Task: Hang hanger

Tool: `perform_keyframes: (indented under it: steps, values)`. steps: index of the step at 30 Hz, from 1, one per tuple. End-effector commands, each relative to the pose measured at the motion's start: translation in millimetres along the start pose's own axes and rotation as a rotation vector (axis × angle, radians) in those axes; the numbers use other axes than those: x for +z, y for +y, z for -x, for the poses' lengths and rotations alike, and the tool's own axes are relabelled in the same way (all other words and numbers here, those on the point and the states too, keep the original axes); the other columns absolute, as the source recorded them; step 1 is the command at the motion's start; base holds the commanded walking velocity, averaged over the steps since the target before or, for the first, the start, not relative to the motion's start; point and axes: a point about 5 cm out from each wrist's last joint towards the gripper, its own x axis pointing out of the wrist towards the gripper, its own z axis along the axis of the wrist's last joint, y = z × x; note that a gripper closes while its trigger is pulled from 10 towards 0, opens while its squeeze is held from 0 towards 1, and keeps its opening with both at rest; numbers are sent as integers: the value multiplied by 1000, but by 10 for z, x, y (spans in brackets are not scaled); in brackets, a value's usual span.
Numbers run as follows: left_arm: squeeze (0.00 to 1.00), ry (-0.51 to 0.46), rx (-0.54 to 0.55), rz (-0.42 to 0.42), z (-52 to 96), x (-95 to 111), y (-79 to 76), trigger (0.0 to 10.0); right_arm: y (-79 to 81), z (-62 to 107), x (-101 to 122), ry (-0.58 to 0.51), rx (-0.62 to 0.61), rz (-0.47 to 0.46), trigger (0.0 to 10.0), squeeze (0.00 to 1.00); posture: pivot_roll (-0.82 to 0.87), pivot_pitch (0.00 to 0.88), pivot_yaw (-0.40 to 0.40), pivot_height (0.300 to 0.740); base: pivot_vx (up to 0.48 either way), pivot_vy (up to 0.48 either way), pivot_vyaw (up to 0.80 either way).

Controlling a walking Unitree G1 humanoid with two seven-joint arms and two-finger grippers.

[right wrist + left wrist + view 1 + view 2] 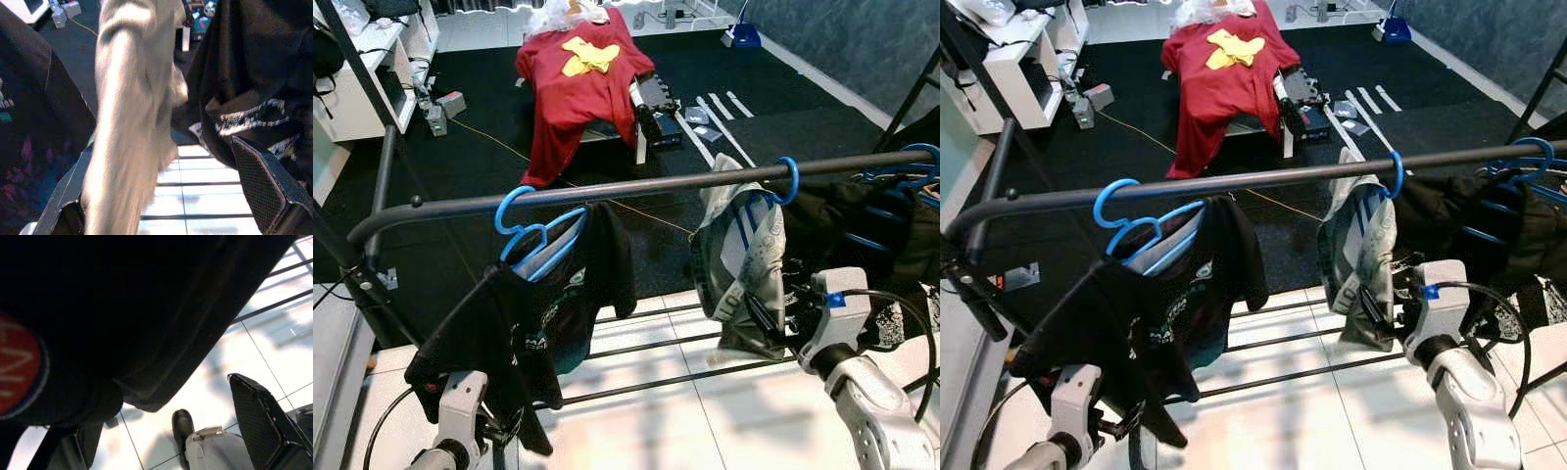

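Overhead, blue hanger [773, 191] hooked on rail [636, 186], open right claw [766, 318] around its grey shirt [739, 259]

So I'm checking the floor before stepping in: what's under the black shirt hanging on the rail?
Under the black shirt lie pale floor tiles and the rack's thin lower bars. The left gripper sits by its hem. The fabric hides whatever lies directly behind it.
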Motion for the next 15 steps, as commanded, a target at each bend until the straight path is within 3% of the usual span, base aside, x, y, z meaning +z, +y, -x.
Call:
perform_keyframes:
  steps: [1,2,15]
  values:
    - [0,32,8,-3,37,-56,32,10000,-34,54,-133,38,-34,-17,10000,678,-31,155,-1,740,0,0,0]
    - [0,40,10,0,31,-67,20,10000,-50,88,-230,67,-59,-31,10000,0,-31,155,-1,740,0,0,0]
    - [0,97,30,31,70,-161,50,10000,14,442,-987,297,-193,-154,10000,0,-28,157,-6,740,0,0,0]
